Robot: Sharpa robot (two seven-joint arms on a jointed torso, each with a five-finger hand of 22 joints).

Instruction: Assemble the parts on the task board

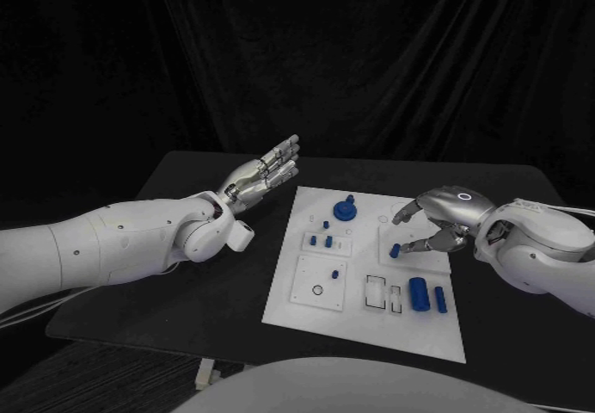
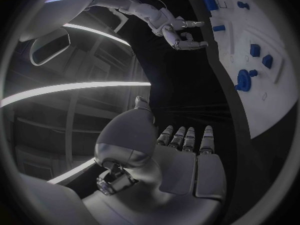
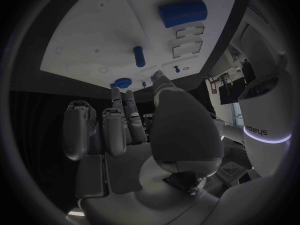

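A black curtain hangs in folds behind the black bench, covering the whole back of the scene. The bench top is matte and dark, its near left corner jutting over a dim grey floor. In the left wrist view, long bright strip lights run across a dark ceiling

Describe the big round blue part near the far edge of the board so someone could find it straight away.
Start at the white board in the middle of the black table and look to its far edge, away from the robot. There, about midway between the left hand and the right hand, sits the round blue part. It is a wide disc with a stub standing on top, unlike the small pegs and plain cylinders nearby.
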